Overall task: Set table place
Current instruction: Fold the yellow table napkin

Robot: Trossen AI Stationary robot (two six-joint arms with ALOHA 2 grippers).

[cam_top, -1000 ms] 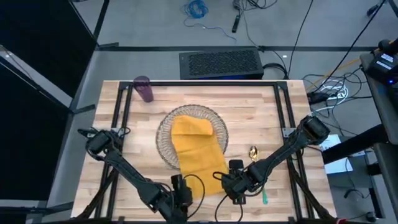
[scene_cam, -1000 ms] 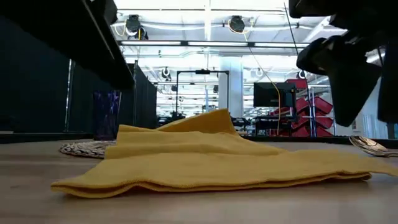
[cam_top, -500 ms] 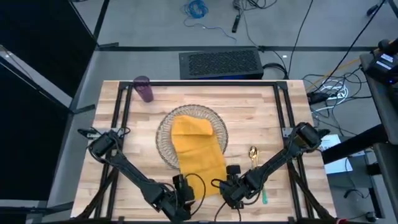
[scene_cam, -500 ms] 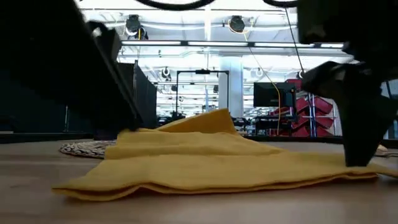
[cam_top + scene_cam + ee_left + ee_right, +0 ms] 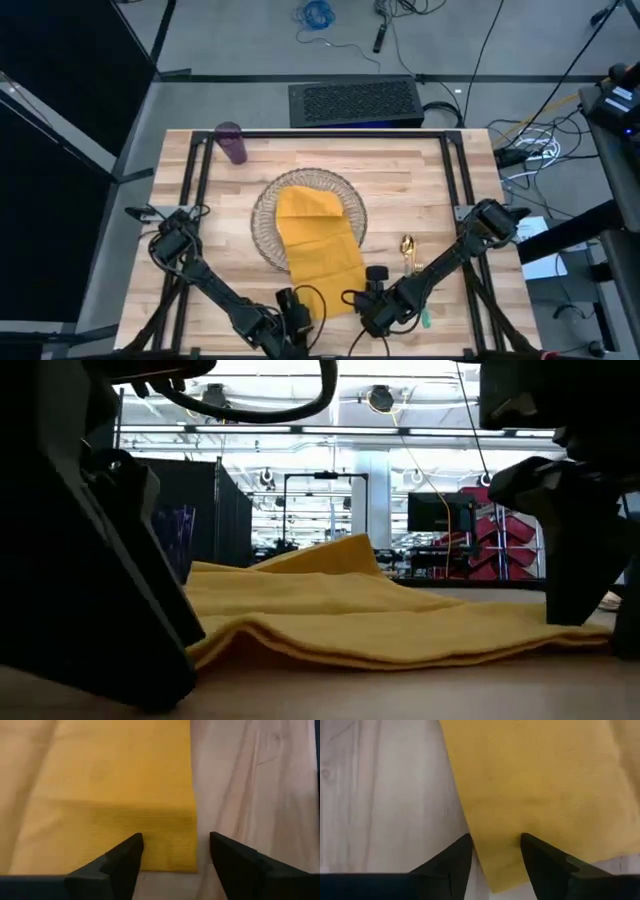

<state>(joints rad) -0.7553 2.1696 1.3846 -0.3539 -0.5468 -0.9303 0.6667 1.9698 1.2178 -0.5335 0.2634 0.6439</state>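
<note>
Both sets of jaws stand spread: I see the left gripper (image 5: 172, 847) straddling the near left corner of the mustard-yellow napkin (image 5: 320, 245), and the right gripper (image 5: 495, 851) straddling its near right corner, fingertips down at the wooden table (image 5: 420, 185). The napkin lies across the round woven mat (image 5: 268, 215) and reaches toward the table's near edge. The purple cup (image 5: 231, 142) stands at the far left corner. A gold spoon (image 5: 407, 246) lies right of the napkin.

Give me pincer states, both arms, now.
Left pincer: open, fingers straddling a near corner of the mustard-yellow cloth napkin.
Right pincer: open, straddling the other near corner.
</note>
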